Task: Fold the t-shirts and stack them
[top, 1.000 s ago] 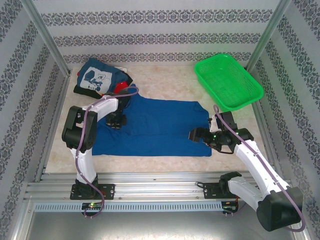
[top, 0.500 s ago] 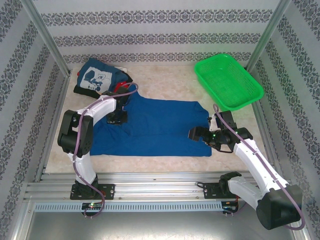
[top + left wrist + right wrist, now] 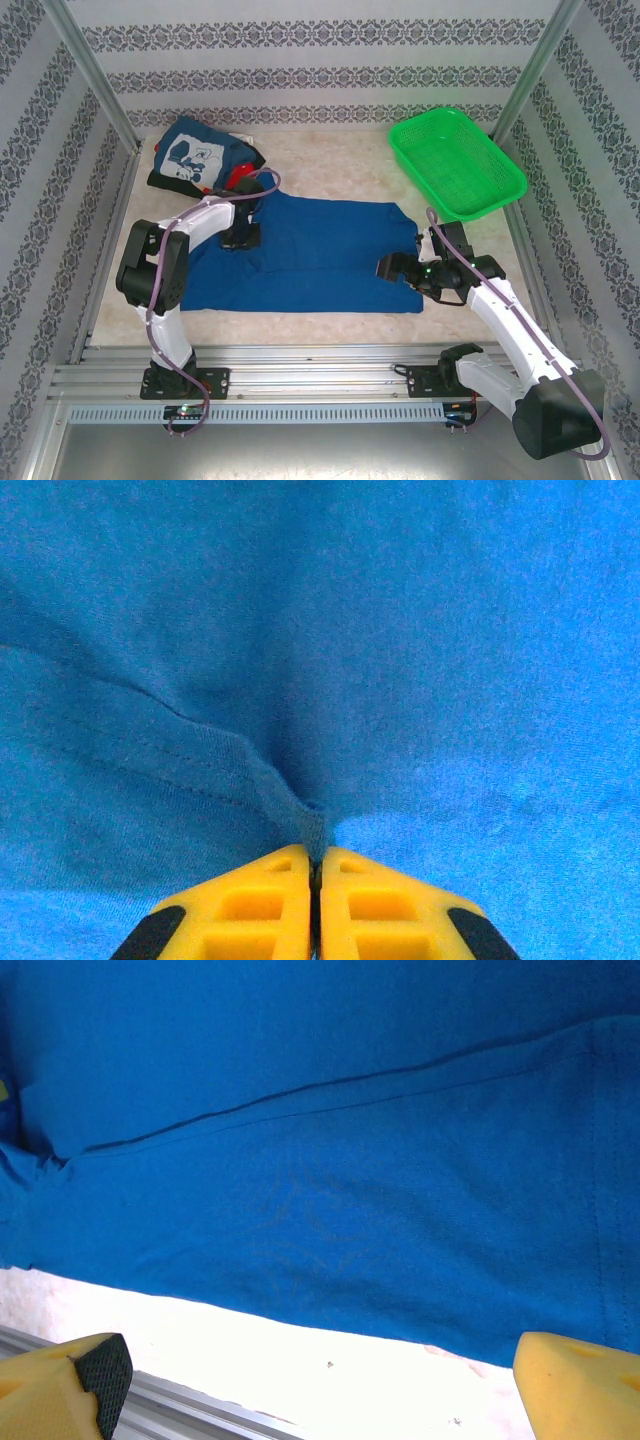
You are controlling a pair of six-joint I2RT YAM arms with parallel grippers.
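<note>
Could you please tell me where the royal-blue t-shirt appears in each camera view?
Top external: the royal-blue cloth t-shirt lies flat mid-table.
Left wrist: its cloth ahead, a fold pinched in the left gripper.
Right wrist: upper part, above the pale table.
Shared landmark: that pinch, at the shirt's far-left part.

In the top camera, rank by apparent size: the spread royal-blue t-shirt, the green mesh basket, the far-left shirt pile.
1. royal-blue t-shirt, clearly largest.
2. green mesh basket.
3. shirt pile, somewhat smaller than the basket; both lie about as far back, so nearness hardly skews it.
</note>
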